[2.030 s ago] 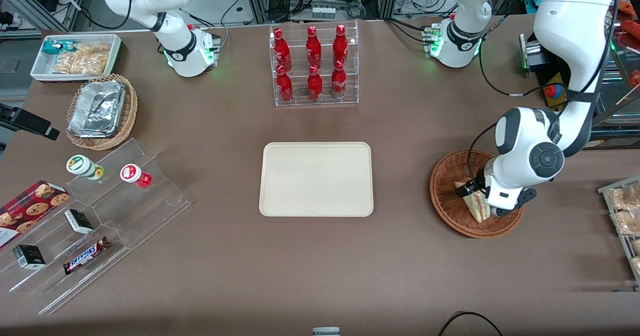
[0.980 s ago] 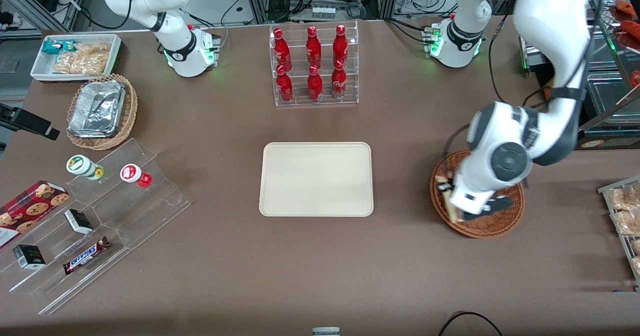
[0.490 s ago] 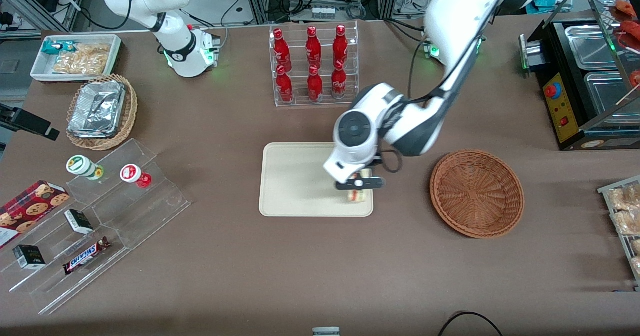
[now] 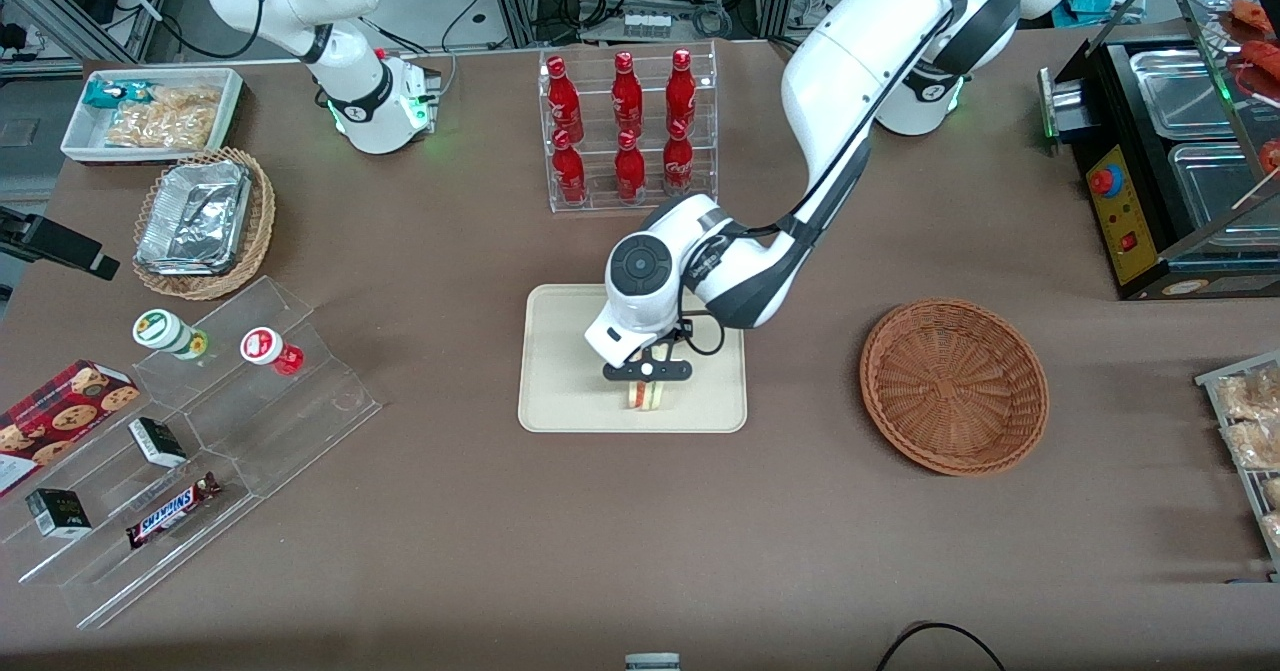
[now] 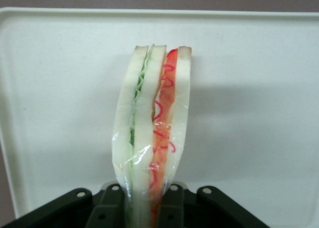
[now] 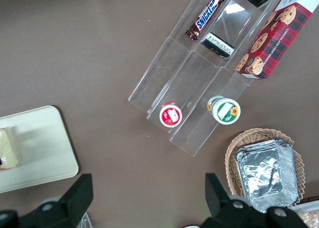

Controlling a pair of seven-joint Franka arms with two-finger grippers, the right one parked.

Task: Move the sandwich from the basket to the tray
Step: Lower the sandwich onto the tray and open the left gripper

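The sandwich [image 5: 152,133] (red and green filling edge visible) is being pinched between the fingers [image 5: 169,208] of the left arm's gripper [image 4: 646,379] and is being held over the tray [image 4: 560,351], near the tray edge closest to the front camera. The basket [image 4: 953,385] is shown apart on the desk [image 4: 450,511], toward the working arm's end.

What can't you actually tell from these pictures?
- Whether the sandwich already touches the tray: the front view has the claw covering its top, and the left wrist view shows no contact point.
- The claw's fingertips: the wrapped sandwich hides them in the left wrist view.
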